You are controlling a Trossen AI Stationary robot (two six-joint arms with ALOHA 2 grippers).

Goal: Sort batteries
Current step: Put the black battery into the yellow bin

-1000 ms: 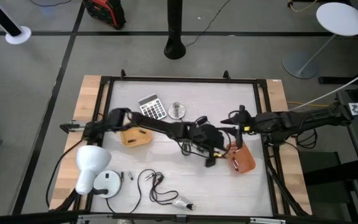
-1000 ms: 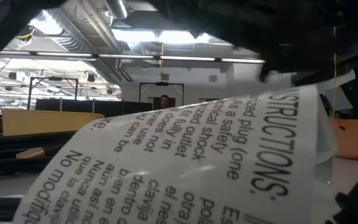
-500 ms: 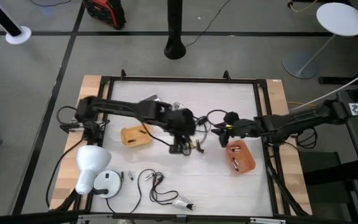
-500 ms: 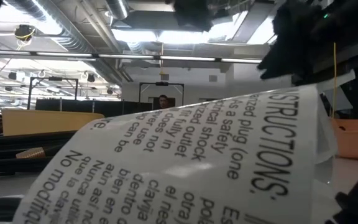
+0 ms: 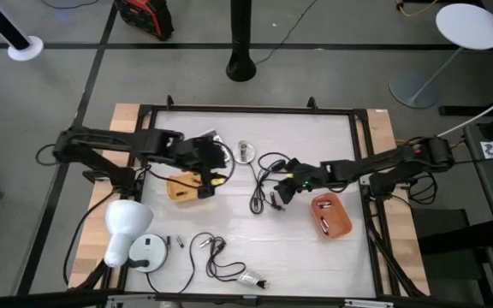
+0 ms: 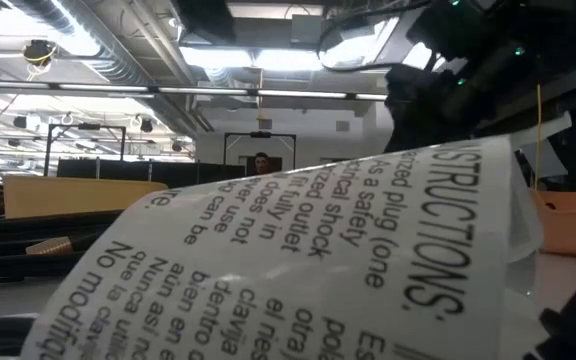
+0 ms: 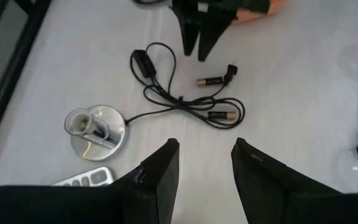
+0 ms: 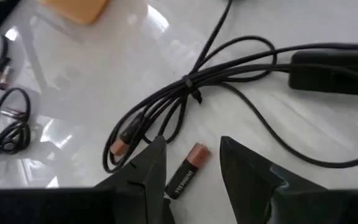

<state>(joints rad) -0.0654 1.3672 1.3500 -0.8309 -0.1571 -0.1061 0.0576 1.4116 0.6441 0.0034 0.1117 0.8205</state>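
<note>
A Duracell battery (image 8: pixel 186 174) with a copper end lies flat on the white table, also in the left wrist view (image 7: pixel 209 81). My right gripper (image 8: pixel 188 183) is open low over it, one finger on either side; whether they touch it, I cannot tell. In the high view my right gripper (image 5: pixel 283 192) sits at the table's middle, by the black cable (image 5: pixel 268 175). More batteries lie in the orange tray (image 5: pixel 342 224), and two (image 5: pixel 174 243) lie near the white puck. My left gripper (image 7: pixel 204 165) is open and holds nothing, above the yellow tray's (image 5: pixel 181 188) right end.
A calculator (image 5: pixel 204 139) and a silver disc (image 5: pixel 245 152) lie toward the far edge. A white lamp (image 5: pixel 125 227), a white puck (image 5: pixel 148 252) and a second coiled cable (image 5: pixel 216 257) occupy the near left. A printed instruction label (image 6: pixel 298 260) blocks the low view.
My left gripper has drawn back from beside the orange tray toward the table's left, ending over the yellow tray. My right gripper has moved toward the table's left and slightly nearer, from the orange tray's far end to the cable at mid-table.
</note>
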